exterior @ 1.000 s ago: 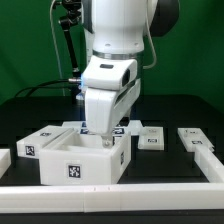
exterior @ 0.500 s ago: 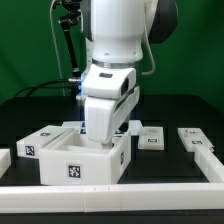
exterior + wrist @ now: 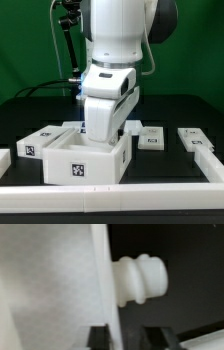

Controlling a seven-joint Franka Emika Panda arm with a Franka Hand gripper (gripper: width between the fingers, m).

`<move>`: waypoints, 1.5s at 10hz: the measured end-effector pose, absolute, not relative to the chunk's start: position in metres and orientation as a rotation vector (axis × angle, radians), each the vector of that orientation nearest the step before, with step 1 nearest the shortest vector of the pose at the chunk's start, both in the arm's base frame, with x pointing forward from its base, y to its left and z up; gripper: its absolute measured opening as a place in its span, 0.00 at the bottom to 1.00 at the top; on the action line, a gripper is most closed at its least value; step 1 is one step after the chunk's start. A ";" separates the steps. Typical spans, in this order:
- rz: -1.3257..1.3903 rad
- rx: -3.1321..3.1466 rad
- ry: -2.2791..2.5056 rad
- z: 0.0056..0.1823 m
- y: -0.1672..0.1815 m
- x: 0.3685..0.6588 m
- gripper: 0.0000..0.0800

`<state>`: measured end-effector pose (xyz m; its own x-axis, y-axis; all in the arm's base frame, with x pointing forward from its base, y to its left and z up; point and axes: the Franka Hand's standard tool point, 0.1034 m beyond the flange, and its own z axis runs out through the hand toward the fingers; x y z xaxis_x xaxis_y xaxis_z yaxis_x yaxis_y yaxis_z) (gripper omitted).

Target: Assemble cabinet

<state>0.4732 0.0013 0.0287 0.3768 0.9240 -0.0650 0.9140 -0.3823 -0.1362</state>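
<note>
Pincer (image 3: 125, 336) down in the white plastic open-box cabinet shell (image 3: 82, 160) at the black desk's (image 3: 185, 105) front, jaws parted astride a white wall (image 3: 50, 280). Centre it, then squeeze squarely, clear of the ribbed white knob (image 3: 140, 280).

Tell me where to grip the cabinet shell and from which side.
Grip the cabinet shell by a thin upright wall, coming straight down from above with jaws astride its top edge; keep clear of the ribbed knob jutting from one face.

Green backdrop (image 3: 25, 40); black tabletop (image 3: 185, 108); white rail (image 3: 150, 195) along front edge
</note>
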 end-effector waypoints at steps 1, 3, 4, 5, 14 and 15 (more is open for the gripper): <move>0.198 -2.543 -1.700 0.029 0.001 0.474 0.13; 0.193 -2.545 -1.701 0.030 0.001 0.475 0.05; 0.192 -2.545 -1.702 0.030 0.001 0.475 0.05; 0.192 -2.545 -1.702 0.030 0.001 0.475 0.05; 0.189 -2.497 -1.770 0.030 0.000 0.476 0.05; 0.187 -2.414 -1.880 0.030 -0.001 0.476 0.05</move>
<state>0.4762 -0.0014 0.0299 0.2411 0.9693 -0.0492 0.9600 -0.2456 -0.1345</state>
